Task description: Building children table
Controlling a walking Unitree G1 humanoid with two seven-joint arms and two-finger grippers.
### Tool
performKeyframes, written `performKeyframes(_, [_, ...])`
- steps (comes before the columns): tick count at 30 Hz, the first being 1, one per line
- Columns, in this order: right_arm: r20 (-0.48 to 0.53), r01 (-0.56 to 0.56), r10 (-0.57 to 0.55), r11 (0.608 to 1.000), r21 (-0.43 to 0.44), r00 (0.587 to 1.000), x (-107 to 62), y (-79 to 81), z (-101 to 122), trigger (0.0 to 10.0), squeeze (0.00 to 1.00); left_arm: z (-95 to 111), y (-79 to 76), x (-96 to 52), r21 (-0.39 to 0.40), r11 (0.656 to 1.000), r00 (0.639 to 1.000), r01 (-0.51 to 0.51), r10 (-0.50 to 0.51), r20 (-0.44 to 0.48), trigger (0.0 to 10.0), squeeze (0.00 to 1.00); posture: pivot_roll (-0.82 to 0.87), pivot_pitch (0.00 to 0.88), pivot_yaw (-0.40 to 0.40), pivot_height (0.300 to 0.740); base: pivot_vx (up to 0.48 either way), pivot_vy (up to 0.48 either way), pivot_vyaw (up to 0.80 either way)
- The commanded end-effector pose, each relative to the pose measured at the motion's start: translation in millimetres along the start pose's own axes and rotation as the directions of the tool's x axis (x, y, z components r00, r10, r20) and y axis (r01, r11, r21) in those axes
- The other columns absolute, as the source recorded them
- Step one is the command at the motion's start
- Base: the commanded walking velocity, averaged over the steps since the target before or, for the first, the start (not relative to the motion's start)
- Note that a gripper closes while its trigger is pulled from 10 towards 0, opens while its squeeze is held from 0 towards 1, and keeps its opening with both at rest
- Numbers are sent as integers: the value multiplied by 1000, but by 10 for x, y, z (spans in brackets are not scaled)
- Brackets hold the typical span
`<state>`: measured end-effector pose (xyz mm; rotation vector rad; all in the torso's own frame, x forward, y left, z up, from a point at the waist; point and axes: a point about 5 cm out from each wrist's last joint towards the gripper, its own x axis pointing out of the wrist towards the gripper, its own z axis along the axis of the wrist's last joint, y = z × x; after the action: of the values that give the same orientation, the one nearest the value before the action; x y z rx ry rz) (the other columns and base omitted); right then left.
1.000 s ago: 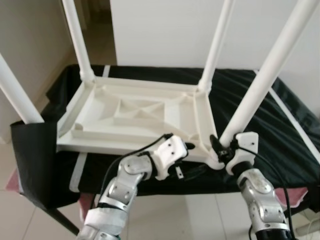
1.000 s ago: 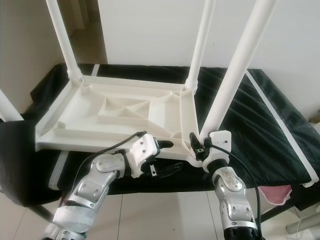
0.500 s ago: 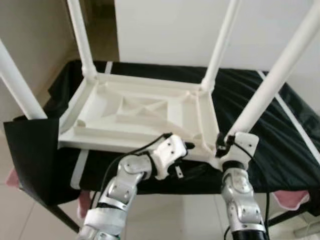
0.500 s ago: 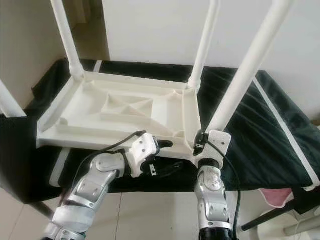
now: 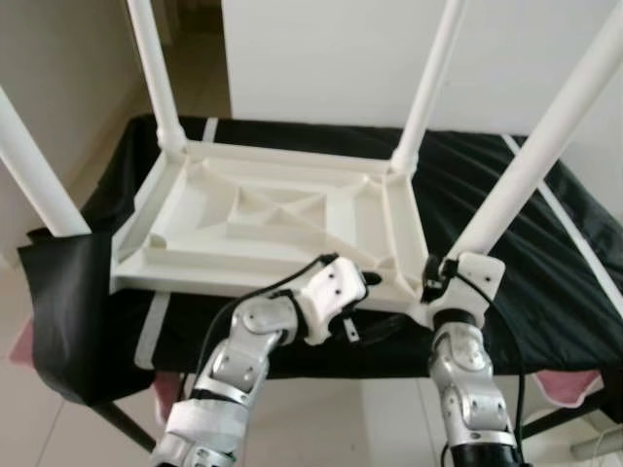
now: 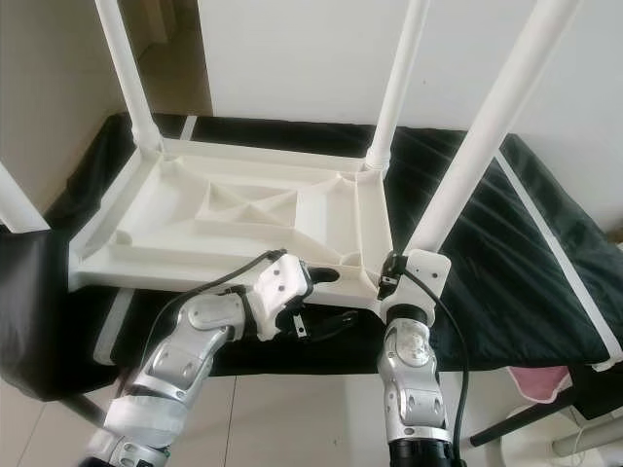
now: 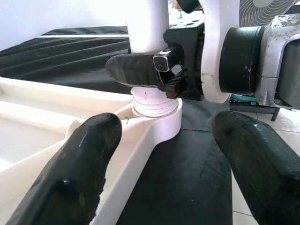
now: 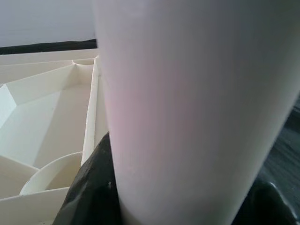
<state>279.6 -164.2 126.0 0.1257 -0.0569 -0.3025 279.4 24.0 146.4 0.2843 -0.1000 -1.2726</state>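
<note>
A white children's table top lies upside down on a black-covered table, with its white legs standing up. My right gripper is shut on the foot of the near right leg, just above its corner socket. In the right wrist view that leg stands between the black fingers. My left gripper is open at the top's front rim, a little left of that corner. Its two fingertips stand wide apart with the rim running between them.
The black cloth hangs over the table's front and left edges. My left gripper's lower finger is under the top's front rim. A pink cloth shows low at the right. Pale tiled floor is below, and a white wall behind.
My right forearm has swung in from the right and now stands nearly upright under the leg it holds. The left arm has hardly moved. The camera shifted slightly.
</note>
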Motion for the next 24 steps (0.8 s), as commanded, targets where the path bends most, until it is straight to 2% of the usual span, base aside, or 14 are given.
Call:
performKeyframes(1, [-72,25,-21,998,56,997,-17,-1,-127,10000,286,-1,63,21,3,993,993,-115,115,-6,10000,0,-21,14,-43,740,0,0,0])
performKeyframes(2, [-62,16,-12,998,58,998,-14,-6,-114,10000,1000,3,62,23,2,993,993,-115,115,-4,10000,0,-22,12,-42,740,0,0,0])
performKeyframes(9, [-7,-65,66,997,37,998,-22,-36,-46,10000,1000,23,67,14,0,994,994,-110,110,6,10000,0,-20,7,-42,740,0,0,0])
performKeyframes(14, [-3,-104,104,994,14,995,-27,-128,-44,10000,1000,27,87,12,5,994,994,-113,113,4,10000,0,-22,4,-41,740,0,0,0])
performKeyframes(17, [8,-217,217,976,1,976,-18,-147,-16,10000,1000,22,72,9,3,994,994,-107,107,3,10000,0,-25,4,-38,740,0,0,0])
performKeyframes(18, [6,-267,267,964,3,964,-4,-164,-9,10000,969,16,55,6,0,995,995,-100,100,3,10000,0,-27,4,-37,740,0,0,0])
performKeyframes(22, [3,-296,296,955,6,955,6,-176,-5,10000,969,11,43,4,-2,996,996,-95,95,4,10000,0,-27,4,-37,740,0,0,0])
performKeyframes(23, [4,-372,372,928,-24,928,34,-206,19,10000,0,0,24,-13,-7,996,996,-84,84,1,10000,0,-34,4,-28,740,0,0,0])
performKeyframes(24, [4,-372,372,928,-24,928,34,-206,19,10000,0,0,24,-13,-7,996,996,-84,84,1,10000,0,-34,4,-28,740,0,0,0])
